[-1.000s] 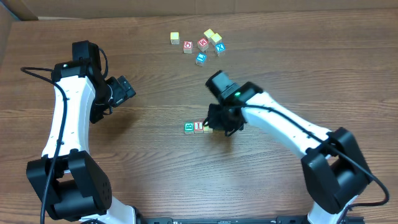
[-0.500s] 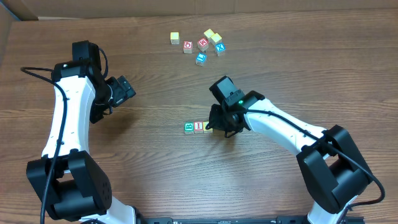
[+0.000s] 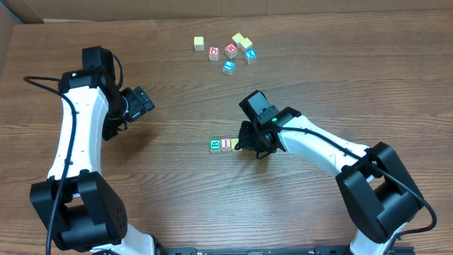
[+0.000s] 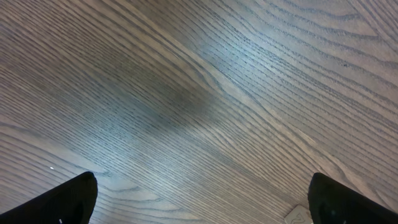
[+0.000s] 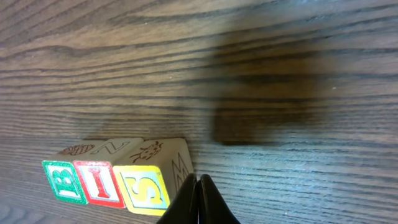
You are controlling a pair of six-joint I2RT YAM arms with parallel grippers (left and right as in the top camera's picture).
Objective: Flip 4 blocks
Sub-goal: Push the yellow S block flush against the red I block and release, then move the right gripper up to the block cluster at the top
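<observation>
Your right end effector (image 5: 198, 198) is pinched fully shut and holds nothing. Its tips sit low at the right edge of the yellow S block (image 5: 144, 190), which ends a row with the red I block (image 5: 99, 183) and green B block (image 5: 64, 182) mid-bench (image 3: 177, 191). Contact is hard to judge, but this looks like the step of pushing the row together. Next, nudge S against its neighbours without rolling it over. Your left end effector (image 3: 140, 100) hangs wide open and empty, well apart.

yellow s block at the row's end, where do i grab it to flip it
Probably come from above and pinch the S block on the two side faces running along the row; the I block sits against another side, blocking a lengthwise grip.
</observation>
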